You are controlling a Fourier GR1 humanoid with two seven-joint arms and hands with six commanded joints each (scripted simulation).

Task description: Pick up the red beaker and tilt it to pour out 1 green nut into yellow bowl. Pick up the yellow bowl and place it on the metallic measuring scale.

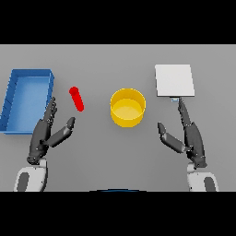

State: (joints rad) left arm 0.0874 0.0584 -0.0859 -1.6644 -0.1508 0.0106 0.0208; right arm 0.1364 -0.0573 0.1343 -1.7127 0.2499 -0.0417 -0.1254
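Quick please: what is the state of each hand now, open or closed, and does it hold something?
Left hand: open, fingers straight, holding nothing.
Right hand: open, fingers straight, holding nothing.

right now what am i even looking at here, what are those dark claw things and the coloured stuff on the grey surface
This is one picture, taken from the robot's head, looking down at a grey table. The dark things are its two hands on white and grey arms: the left hand at the picture's left, the right hand at the right. Both hover with fingers straight, holding nothing.

On the table, from left to right: a blue tray, a small red beaker in front of the left hand, a yellow bowl in the middle, and a pale flat square, the measuring scale, beyond the right hand. I cannot see a nut anywhere.
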